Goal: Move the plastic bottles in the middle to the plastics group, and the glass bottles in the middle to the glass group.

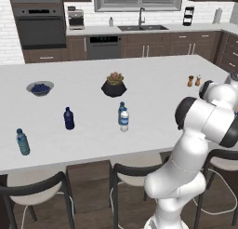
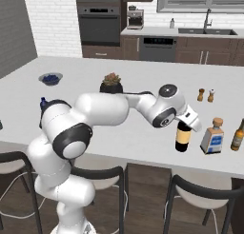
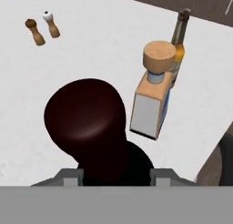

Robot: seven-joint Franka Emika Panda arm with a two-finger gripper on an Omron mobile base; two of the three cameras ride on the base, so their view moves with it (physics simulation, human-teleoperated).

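My gripper (image 2: 184, 123) is open around the tall dark wine bottle (image 2: 182, 139), which stands upright with its base at counter level near the front right edge. In the hand view its dark red top (image 3: 86, 116) rises between my gripper's (image 3: 117, 175) fingers. Just right of it stands the squat amber bottle (image 2: 212, 137) (image 3: 152, 100) with a pale label. Two small clear plastic bottles, one teal-tinted (image 1: 121, 110) and one white-labelled (image 1: 124, 121), stand together mid-counter. A small bluish bottle (image 1: 22, 142) stands at the far left.
A slim brown bottle (image 2: 237, 134) stands right of the squat one. Salt and pepper shakers (image 2: 206, 95) sit behind them. A dark blue bottle (image 1: 69, 118), a potted plant (image 1: 114, 84) and a bowl (image 1: 40, 88) are on the counter. Stools line the front edge.
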